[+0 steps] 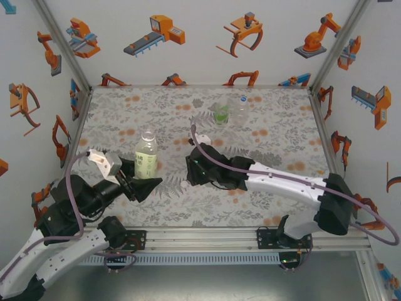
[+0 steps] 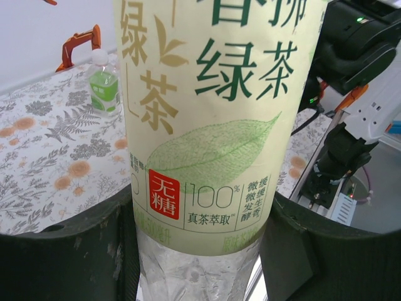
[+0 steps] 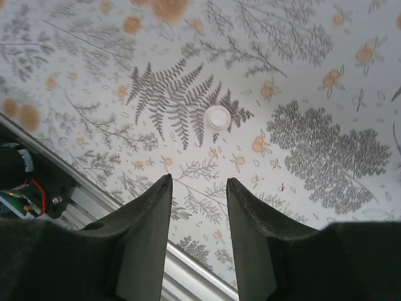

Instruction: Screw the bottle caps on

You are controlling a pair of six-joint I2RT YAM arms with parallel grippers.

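Observation:
My left gripper (image 1: 141,182) is shut on the lower body of the pale yellow-green tea bottle (image 1: 146,160), which stands upright with its neck open. Up close, its green-and-cream label (image 2: 213,125) sits between the dark fingers (image 2: 59,251). My right gripper (image 1: 190,170) hovers low over the table just right of that bottle. Its jaws (image 3: 197,182) stand narrowly open with nothing between them. One white cap (image 3: 218,117) lies on the patterned cloth a little ahead of the fingertips. The bright green bottle (image 1: 220,114) and the colourless bottle (image 1: 241,106) stand together at the back.
The aluminium rail (image 1: 207,237) runs along the near table edge, close under the right gripper (image 3: 182,269). White walls with orange robot pictures enclose the table on three sides. The right arm (image 2: 357,44) shows behind the held bottle.

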